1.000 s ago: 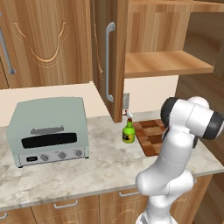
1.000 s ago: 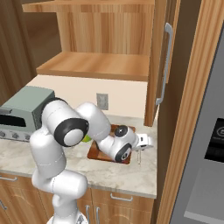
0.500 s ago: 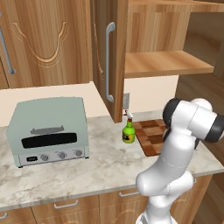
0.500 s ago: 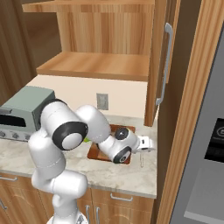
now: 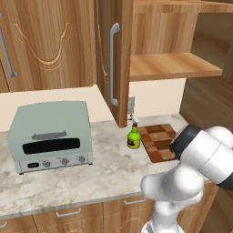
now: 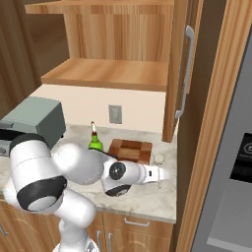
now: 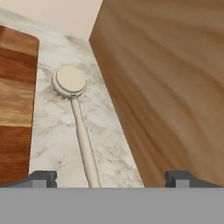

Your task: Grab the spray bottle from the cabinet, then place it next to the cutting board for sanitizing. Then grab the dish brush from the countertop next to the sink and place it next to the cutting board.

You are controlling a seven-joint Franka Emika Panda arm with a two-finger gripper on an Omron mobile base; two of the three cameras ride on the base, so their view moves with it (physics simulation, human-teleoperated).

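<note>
Cabinet [image 5: 173,63] woodwork takes up the upper wall, its door [image 5: 119,59] with the long silver bar handle swung open toward the room and its plain shelves bare of the bottle. Below it runs the marbled countertop [image 5: 68,177], and on its left part stands a pale green toaster oven [image 5: 51,135], by far the biggest thing on the stone. The white arm reaches low across the counter's right end, its wrist lying level above the surface in the right base view. Right of the toaster oven, under the open door, the checkered cutting board [image 5: 159,141] lies flat against the back of the counter. The spray bottle [image 5: 133,136] stands upright just beside the board's left edge, on the stone and not on the wood. The dish brush [image 7: 76,118] lies flat on the counter on the board's other side, in the strip between the board and a tall wooden side panel [image 7: 175,87], its round white head pointing away from the hand and its handle running back toward it. The gripper [image 7: 111,178] hovers over the handle's near end with its two dark fingertips spread wide apart, the handle between them but touched by neither.
</note>
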